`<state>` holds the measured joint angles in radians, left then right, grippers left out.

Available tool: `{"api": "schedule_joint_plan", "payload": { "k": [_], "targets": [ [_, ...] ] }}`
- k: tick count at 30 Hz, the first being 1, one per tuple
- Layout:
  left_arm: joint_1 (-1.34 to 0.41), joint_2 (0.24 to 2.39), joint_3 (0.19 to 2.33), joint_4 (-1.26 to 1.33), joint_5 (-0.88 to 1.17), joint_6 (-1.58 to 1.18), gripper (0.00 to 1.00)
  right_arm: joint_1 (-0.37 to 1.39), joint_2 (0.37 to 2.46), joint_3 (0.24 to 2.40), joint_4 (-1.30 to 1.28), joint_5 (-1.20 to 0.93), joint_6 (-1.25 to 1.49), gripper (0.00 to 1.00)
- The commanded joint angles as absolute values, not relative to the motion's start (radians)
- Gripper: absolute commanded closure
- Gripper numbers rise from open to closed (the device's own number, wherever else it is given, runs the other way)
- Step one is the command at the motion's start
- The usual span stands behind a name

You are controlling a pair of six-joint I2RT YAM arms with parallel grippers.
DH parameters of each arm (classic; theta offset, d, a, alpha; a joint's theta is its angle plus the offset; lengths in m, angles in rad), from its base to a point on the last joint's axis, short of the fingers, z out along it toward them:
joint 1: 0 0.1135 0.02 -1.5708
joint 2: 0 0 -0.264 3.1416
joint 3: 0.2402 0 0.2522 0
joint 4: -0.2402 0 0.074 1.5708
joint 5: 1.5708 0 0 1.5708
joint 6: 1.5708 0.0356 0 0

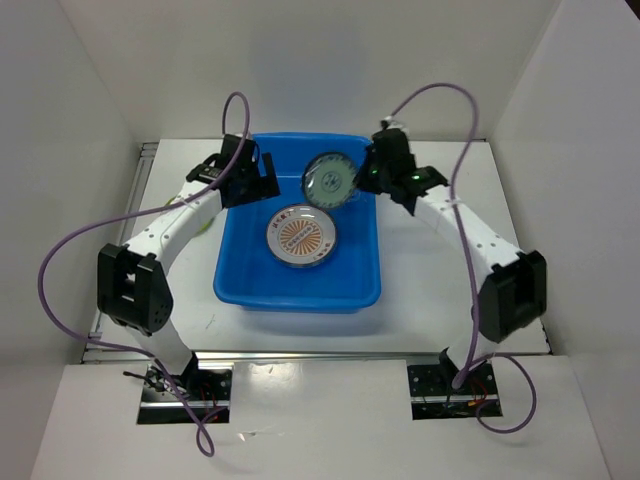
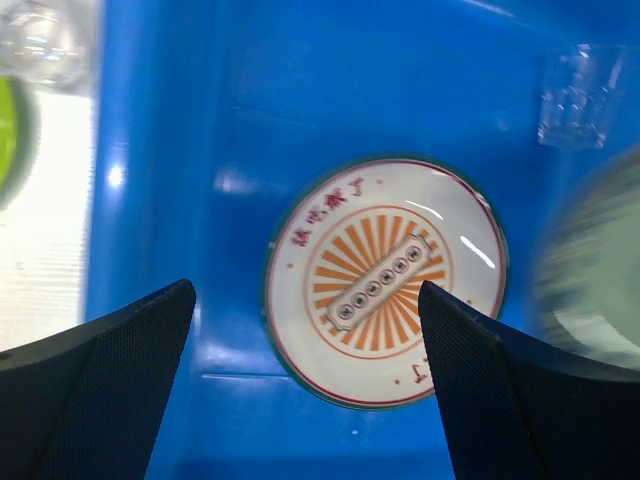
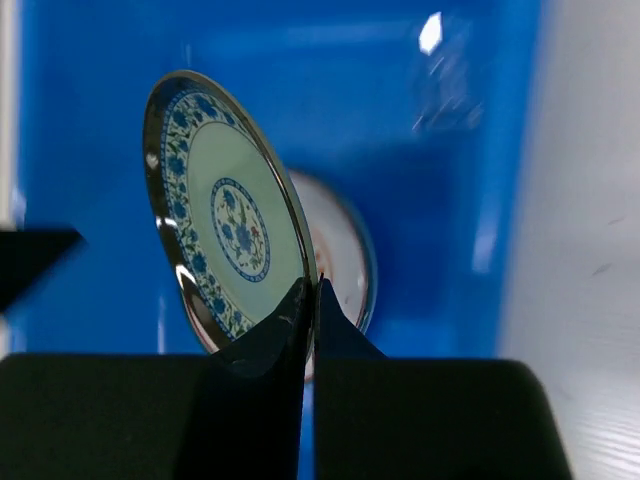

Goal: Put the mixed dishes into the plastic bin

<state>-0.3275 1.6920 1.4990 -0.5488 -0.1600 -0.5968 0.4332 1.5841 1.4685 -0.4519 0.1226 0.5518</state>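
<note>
My right end effector (image 3: 310, 292) pinches the blue-patterned plate (image 3: 235, 215) by its rim, tilted over the blue bin (image 1: 300, 300) toward one o'clock. My left end effector (image 2: 305, 290) hangs spread above the orange-patterned plate (image 2: 385, 280) lying inside.

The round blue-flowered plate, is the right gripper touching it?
Touching. The right wrist view shows the right gripper pinching the rim of the round blue-flowered plate between shut jaws.
</note>
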Motion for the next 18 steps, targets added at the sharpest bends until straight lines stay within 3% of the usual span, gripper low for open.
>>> {"api": "schedule_joint_plan", "payload": {
  "k": [1,6,15,16,17,18],
  "targets": [
    [-0.293,1.615,1.485,-0.517,-0.189,-0.565,0.01,0.535,1.692,1.493,-0.544,0.034,0.472,1.00],
    [-0.272,1.583,1.474,-0.526,-0.199,-0.555,0.01,0.592,1.791,1.493,-0.564,-0.049,0.463,1.00],
    [-0.252,1.534,1.465,-0.548,-0.244,-0.546,0.01,0.638,1.904,1.546,-0.646,-0.006,0.416,1.00],
    [-0.241,1.523,1.454,-0.548,-0.244,-0.546,0.01,0.638,1.917,1.546,-0.646,0.008,0.416,0.98],
    [-0.226,1.523,1.445,-0.548,-0.244,-0.546,0.01,0.638,1.927,1.558,-0.646,0.018,0.416,0.87],
    [-0.216,1.514,1.445,-0.537,-0.235,-0.557,0.01,0.638,1.927,1.559,-0.646,0.034,0.416,0.83]
  ]
}}
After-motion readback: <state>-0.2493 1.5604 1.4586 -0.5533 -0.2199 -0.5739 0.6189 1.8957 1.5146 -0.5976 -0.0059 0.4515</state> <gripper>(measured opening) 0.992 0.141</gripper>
